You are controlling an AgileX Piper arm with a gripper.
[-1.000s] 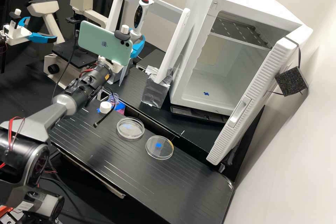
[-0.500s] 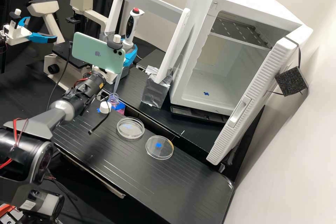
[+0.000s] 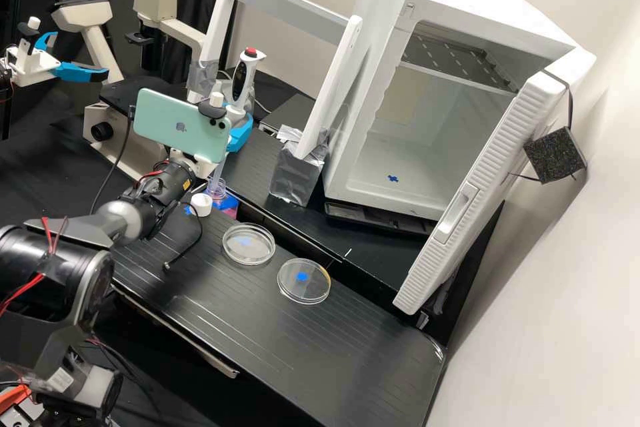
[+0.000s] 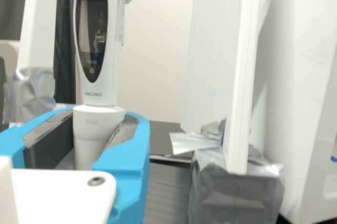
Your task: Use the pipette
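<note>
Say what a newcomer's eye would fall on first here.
Probably the big white cabinet at the right of the high view, its door standing open. Next, the mint-green phone mounted on the arm, left of centre there. Then the red-topped pipette, gripped in the blue-fingered tool.

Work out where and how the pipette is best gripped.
Probably by the pale barrel, just below the handle, coming level from the side: the pipette stands nearly upright, the barrel is slim enough for the jaws to flank, and the red button on top would be left free.
</note>
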